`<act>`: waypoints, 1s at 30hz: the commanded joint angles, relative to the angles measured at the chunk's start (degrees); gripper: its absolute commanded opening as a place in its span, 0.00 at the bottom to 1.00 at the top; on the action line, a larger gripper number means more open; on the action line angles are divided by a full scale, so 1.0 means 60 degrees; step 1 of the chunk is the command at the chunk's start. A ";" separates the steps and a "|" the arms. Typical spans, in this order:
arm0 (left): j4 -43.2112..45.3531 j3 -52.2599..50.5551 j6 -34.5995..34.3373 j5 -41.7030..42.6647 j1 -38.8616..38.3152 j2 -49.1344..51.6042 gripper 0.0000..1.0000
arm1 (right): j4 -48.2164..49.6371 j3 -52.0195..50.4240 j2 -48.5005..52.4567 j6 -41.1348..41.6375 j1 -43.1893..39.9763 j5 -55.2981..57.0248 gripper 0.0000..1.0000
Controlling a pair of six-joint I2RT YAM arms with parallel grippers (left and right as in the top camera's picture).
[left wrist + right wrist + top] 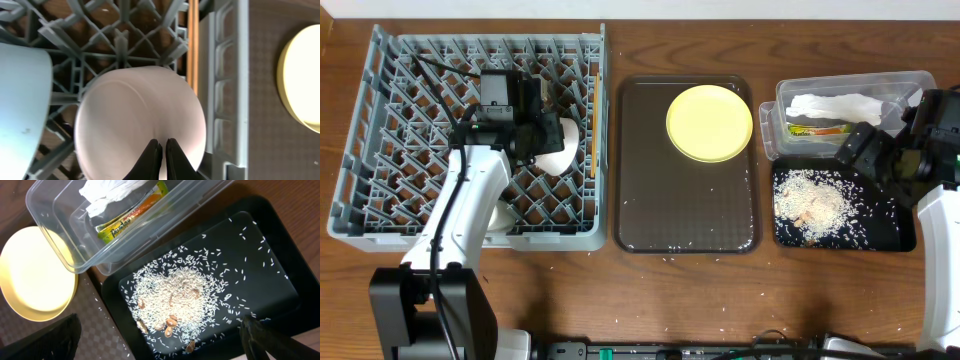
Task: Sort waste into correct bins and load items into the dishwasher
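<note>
The grey dish rack stands at the left. A white bowl lies in it. In the left wrist view my left gripper is shut on the white bowl. A light blue bowl sits beside it, and chopsticks lie along the rack's right side. The yellow plate rests on the brown tray. My right gripper is open and empty above the black tray, which holds rice and scraps. The clear tub holds the napkin and sachet.
The dark brown serving tray lies between the rack and the bins, with loose rice grains on it and on the table in front of it. The clear tub sits behind the black tray at the right.
</note>
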 commanded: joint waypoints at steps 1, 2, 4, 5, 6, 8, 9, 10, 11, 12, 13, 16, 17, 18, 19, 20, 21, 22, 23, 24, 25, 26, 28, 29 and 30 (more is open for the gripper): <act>-0.0069 -0.0036 -0.0135 0.0459 -0.0047 -0.0492 0.08 | -0.0004 0.0084 -0.0058 0.0087 -0.0087 -0.0033 0.99; -0.0066 -0.0036 -0.0138 0.0168 -0.0051 -0.0710 0.07 | -0.0004 0.0084 -0.0058 0.0087 -0.0087 -0.0033 0.99; -0.0127 -0.0036 -0.0131 -0.0987 -0.0051 -0.1042 0.07 | -0.0004 0.0084 -0.0058 0.0087 -0.0087 -0.0029 0.99; -0.0142 -0.0040 -0.0127 -0.1359 -0.0051 -0.1067 0.07 | -0.0004 0.0084 -0.0058 0.0087 -0.0087 -0.0033 0.99; -0.0171 -0.0040 -0.0127 -0.1792 -0.0051 -0.1053 0.07 | -0.0004 0.0084 -0.0058 0.0087 -0.0087 -0.0033 0.99; -0.0168 -0.0040 -0.0109 -0.2182 -0.0051 -0.0856 0.08 | -0.0004 0.0084 -0.0058 0.0087 -0.0087 -0.0033 0.99; -0.0142 -0.0040 -0.0091 -0.2171 -0.0051 -0.0667 0.08 | -0.0004 0.0084 -0.0058 0.0087 -0.0087 -0.0033 0.99; -0.0146 -0.0040 -0.0091 -0.2171 -0.0062 -0.0430 0.08 | -0.0004 0.0084 -0.0058 0.0087 -0.0087 -0.0033 0.99; -0.0146 -0.0040 -0.0095 -0.2167 -0.0062 -0.0273 0.07 | -0.0004 0.0084 -0.0058 0.0087 -0.0087 -0.0033 0.99; -0.0146 -0.0040 -0.0095 -0.2120 -0.0062 -0.0062 0.07 | -0.0004 0.0084 -0.0058 0.0087 -0.0087 -0.0033 0.99; -0.0149 -0.0040 -0.0095 -0.1989 -0.0062 0.0146 0.07 | -0.0004 0.0084 -0.0058 0.0087 -0.0087 -0.0033 0.99; -0.0164 -0.0040 -0.0102 -0.0499 -0.0084 0.0328 0.08 | -0.0004 0.0084 -0.0062 0.0087 -0.0087 -0.0033 0.99; -0.0164 -0.0040 -0.0102 -0.0080 -0.0127 0.0306 0.07 | -0.0004 0.0084 -0.0058 0.0087 -0.0087 -0.0033 0.99; -0.0175 -0.0040 -0.0124 0.0095 -0.0200 0.0284 0.07 | -0.0004 0.0084 -0.0058 0.0087 -0.0087 -0.0033 0.99; -0.0204 -0.0040 -0.0127 0.0189 -0.0353 0.0266 0.08 | -0.0004 0.0084 -0.0058 0.0087 -0.0087 -0.0033 0.99; -0.0211 -0.0040 -0.0124 0.0186 -0.0426 0.0259 0.07 | -0.0004 0.0084 -0.0058 0.0087 -0.0087 -0.0033 0.99; -0.0219 -0.0040 -0.0124 0.0186 -0.0539 0.0248 0.07 | -0.0004 0.0084 -0.0058 0.0087 -0.0087 -0.0033 0.99; -0.0211 -0.0040 -0.0124 0.0186 -0.0681 0.0204 0.08 | -0.0004 0.0084 -0.0058 0.0087 -0.0087 -0.0033 0.99; -0.0208 -0.0036 -0.0124 0.0186 -0.0732 0.0164 0.07 | -0.0004 0.0084 -0.0058 0.0087 -0.0087 -0.0029 0.99; -0.0211 -0.0036 -0.0106 0.0186 -0.0852 0.0069 0.07 | -0.0004 0.0084 -0.0058 0.0087 -0.0087 -0.0033 0.99; -0.0215 -0.0036 -0.0084 0.0186 -0.0889 0.0007 0.07 | -0.0004 0.0084 -0.0058 0.0087 -0.0087 -0.0033 0.99; -0.0255 -0.0036 -0.0087 0.0182 -0.0918 -0.0178 0.08 | -0.0004 0.0084 -0.0058 0.0087 -0.0087 -0.0033 0.99; -0.0288 -0.0036 -0.0095 -0.0109 -0.0878 -0.0597 0.08 | -0.0004 0.0084 -0.0058 0.0087 -0.0087 -0.0033 0.99; -0.0361 -0.0036 -0.0149 -0.0641 -0.0805 -0.0907 0.08 | -0.0004 0.0084 -0.0058 0.0087 -0.0087 -0.0033 0.99; -0.0477 -0.0036 -0.0441 -0.1370 -0.0634 -0.1264 0.09 | -0.0004 0.0084 -0.0058 0.0087 -0.0087 -0.0033 0.99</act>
